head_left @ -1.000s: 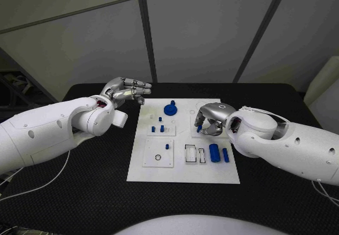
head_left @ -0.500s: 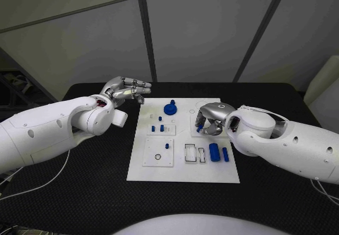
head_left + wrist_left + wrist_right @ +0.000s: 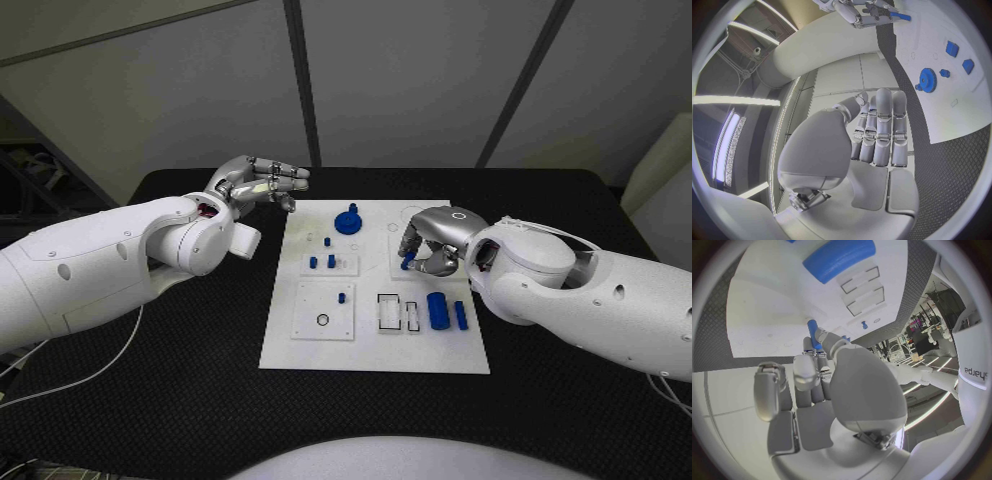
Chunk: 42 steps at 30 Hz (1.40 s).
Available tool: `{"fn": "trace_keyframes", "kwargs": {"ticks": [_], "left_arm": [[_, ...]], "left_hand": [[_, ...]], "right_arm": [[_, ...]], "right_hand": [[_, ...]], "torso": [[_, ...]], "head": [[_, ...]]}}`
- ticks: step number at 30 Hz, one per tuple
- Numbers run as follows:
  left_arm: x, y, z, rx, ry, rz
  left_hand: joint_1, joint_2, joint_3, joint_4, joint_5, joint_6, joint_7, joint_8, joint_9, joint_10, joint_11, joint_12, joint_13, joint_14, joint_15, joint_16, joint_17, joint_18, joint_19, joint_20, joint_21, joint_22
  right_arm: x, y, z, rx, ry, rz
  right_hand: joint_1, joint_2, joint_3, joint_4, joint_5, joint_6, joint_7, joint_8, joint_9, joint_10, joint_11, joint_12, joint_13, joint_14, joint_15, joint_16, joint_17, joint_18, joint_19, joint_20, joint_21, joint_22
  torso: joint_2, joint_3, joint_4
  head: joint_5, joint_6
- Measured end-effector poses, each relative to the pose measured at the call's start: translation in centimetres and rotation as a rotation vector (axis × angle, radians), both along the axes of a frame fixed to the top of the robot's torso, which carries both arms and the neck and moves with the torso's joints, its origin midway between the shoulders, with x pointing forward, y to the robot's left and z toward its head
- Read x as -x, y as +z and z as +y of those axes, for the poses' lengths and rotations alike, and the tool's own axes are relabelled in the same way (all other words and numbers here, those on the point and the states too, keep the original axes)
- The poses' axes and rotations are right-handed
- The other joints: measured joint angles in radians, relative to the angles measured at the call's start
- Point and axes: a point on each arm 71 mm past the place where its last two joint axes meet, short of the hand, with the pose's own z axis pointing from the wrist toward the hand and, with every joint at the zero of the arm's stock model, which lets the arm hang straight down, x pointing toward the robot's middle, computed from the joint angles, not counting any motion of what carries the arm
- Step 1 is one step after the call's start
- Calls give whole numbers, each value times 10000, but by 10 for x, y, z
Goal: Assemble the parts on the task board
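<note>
The white task board [image 3: 372, 345] lies mid-table. My right hand [image 3: 433, 243] hovers over its right side and pinches a small blue peg [image 3: 408, 259], seen also as the blue peg [image 3: 813, 333] at my right hand's [image 3: 826, 385] fingertips. A blue gear [image 3: 348, 222] stands near the board's far edge. Small blue pieces [image 3: 322, 263] stand in the board's left part, and a blue cylinder [image 3: 437, 310] and slim blue bar [image 3: 460, 315] lie to the right. My left hand [image 3: 261, 185] floats beyond the board's far-left corner, fingers curled in on nothing. In the left wrist view my left hand [image 3: 879, 132] faces the blue gear [image 3: 928, 78].
Black table [image 3: 173, 380] surrounds the board on all sides. Rectangular slots [image 3: 391, 312] open beside the cylinder, and a small ring [image 3: 322, 320] sits on the left square tile. Both white forearms flank the board.
</note>
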Motion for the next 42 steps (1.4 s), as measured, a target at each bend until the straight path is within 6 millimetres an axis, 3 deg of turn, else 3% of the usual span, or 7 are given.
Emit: {"fn": "trace_keyframes", "kwargs": {"ticks": [7,13,21,25,42], "left_arm": [[-1,0,-1,2,-1,3],[-1,-1,-2,8,-8,6],[-1,-1,-5,28,-50,9],[-1,-1,-7,41,-79,8],[-1,-1,-9,61,-119,7]], "left_hand": [[0,0,0,0,0,0,0,0,0,0,0,0,0,0,0,0,0,0,0,0,0,-9],[0,-1,-29,-29,0,0,0,0,0,0,0,0,0,0,0,1,1,0,0,0,0,-8],[0,-1,-28,-29,0,0,0,0,0,0,0,0,0,0,0,1,2,0,0,0,0,-7],[0,-1,-28,-28,0,0,0,0,0,0,0,0,0,0,0,1,2,0,0,0,0,-7],[0,-1,-28,-28,0,0,0,0,0,0,0,0,0,0,0,2,3,-1,0,0,-40,-6]], "right_arm": [[21,14,20,-876,647,-126],[31,19,52,-1522,1355,-7],[49,8,97,-2126,2409,494],[53,-2,110,-2175,2736,728],[50,-29,117,-1632,2945,1336]], "right_hand": [[13,12,-29,-29,0,0,0,-6,2,0,-1,24,9,0,0,0,9,0,-21,-20,40,0],[14,12,5,-63,30,-1,0,-7,1,-1,-1,23,14,-37,-36,0,-14,0,-36,-36,40,-1],[28,24,43,-102,48,-3,0,-27,-1,-1,-1,19,13,-37,-35,0,-60,1,-36,-36,40,-1],[28,25,80,-140,48,-4,-1,-32,-3,-2,-2,16,10,-37,-35,0,-63,1,-37,-35,40,-1],[29,24,80,-141,87,-9,-4,-36,2,-2,-2,-44,5,-36,-35,0,-106,2,-37,-35,39,-1]], "torso": [[-9,-2,-1],[-8,-15,4],[7,-17,23],[9,-20,23],[16,-2,4]], "head": [[5,0],[16,-12],[151,-77],[211,-105],[311,-216]]}}
